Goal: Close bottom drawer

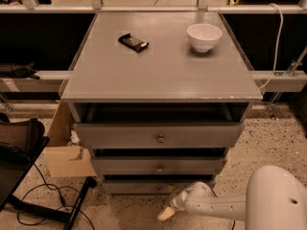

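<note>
The grey cabinet (158, 75) has three drawers, all pulled out a little. The bottom drawer (129, 187) is the slimmest front, low near the floor, with a dark gap above it; its knob is not clear to see. My gripper (168, 212) is at the end of the white arm (225, 207) that comes in from the lower right. It hangs just above the floor, right in front of the middle of the bottom drawer front, close to it. I cannot tell whether it touches the drawer.
A white bowl (204, 36) and a dark wrapped bar (133, 42) lie on the cabinet top. A cardboard box (67, 159) stands left of the cabinet. A black stand (19, 152) and cables (43, 202) are on the speckled floor at left.
</note>
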Available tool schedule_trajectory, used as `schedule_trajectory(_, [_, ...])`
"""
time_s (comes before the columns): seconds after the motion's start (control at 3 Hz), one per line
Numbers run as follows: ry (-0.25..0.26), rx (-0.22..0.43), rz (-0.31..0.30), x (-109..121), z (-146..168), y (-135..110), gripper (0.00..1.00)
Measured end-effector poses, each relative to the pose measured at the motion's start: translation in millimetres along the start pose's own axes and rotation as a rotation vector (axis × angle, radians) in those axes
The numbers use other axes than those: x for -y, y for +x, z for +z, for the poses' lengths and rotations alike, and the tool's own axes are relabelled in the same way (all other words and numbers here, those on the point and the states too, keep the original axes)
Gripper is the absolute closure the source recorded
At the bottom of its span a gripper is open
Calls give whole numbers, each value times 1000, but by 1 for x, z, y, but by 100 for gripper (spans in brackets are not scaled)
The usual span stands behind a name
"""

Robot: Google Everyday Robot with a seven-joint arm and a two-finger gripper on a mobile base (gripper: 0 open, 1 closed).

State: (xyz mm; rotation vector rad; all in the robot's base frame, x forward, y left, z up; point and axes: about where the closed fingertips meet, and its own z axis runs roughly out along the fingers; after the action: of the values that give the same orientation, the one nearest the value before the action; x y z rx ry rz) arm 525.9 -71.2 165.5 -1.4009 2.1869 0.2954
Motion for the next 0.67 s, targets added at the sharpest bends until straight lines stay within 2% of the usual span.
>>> schedule_trajectory(0.33, [0,0,0,0,0,0,0])
schedule_trajectory(0.67, [-1,0,0,-1,0,0,17])
